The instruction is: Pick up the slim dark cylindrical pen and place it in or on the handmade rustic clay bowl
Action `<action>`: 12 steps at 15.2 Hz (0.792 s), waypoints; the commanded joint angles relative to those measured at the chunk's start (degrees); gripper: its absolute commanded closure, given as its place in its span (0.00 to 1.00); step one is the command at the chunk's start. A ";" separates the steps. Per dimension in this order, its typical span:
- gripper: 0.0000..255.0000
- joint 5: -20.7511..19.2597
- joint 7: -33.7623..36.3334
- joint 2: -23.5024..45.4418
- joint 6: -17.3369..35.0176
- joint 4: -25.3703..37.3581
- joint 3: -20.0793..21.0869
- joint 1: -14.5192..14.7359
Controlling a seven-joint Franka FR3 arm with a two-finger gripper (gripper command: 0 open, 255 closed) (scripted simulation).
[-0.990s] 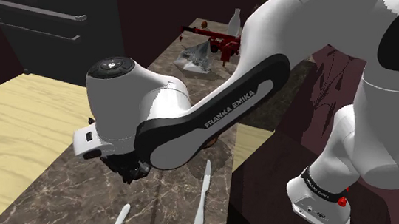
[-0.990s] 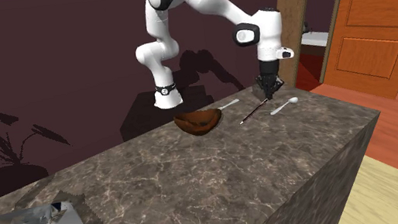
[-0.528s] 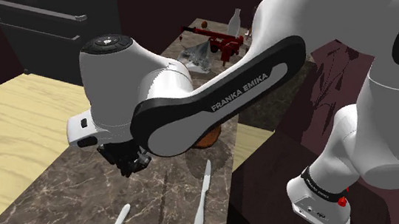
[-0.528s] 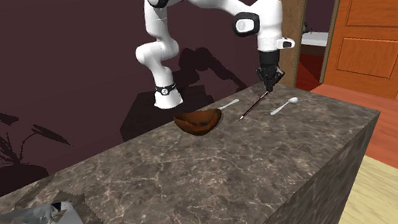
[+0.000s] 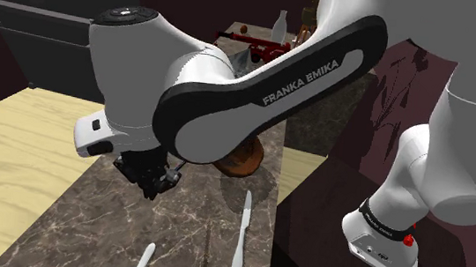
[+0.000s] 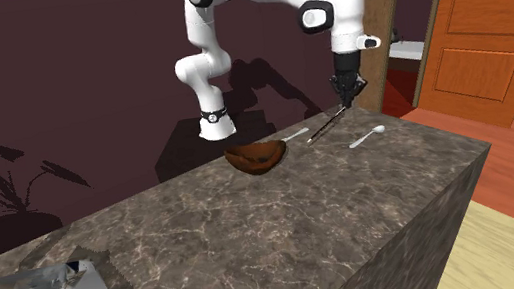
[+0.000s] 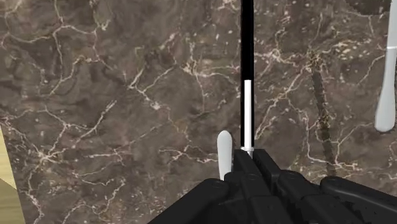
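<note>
Lifted since before, the pen (image 6: 328, 125) is clasped by the downward-pointing gripper (image 6: 344, 104); the bowl (image 5: 245, 159) is half hidden by the arm (image 5: 257, 94).

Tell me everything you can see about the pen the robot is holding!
The pen is a very thin, straight stick, black along most of its length, with a white stretch next to the gripper, which is shut on one end. In the second exterior view it slants down from the gripper towards the brown bowl. It seems lifted clear of the dark marbled counter, since its shadow lies apart from it.
</note>
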 commanded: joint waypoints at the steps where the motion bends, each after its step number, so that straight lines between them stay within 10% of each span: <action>1: 1.00 1.27 -2.10 -2.84 0.68 -3.35 -0.24 -1.51; 12: 1.00 8.31 -18.49 -18.87 3.71 -21.75 -5.50 -9.36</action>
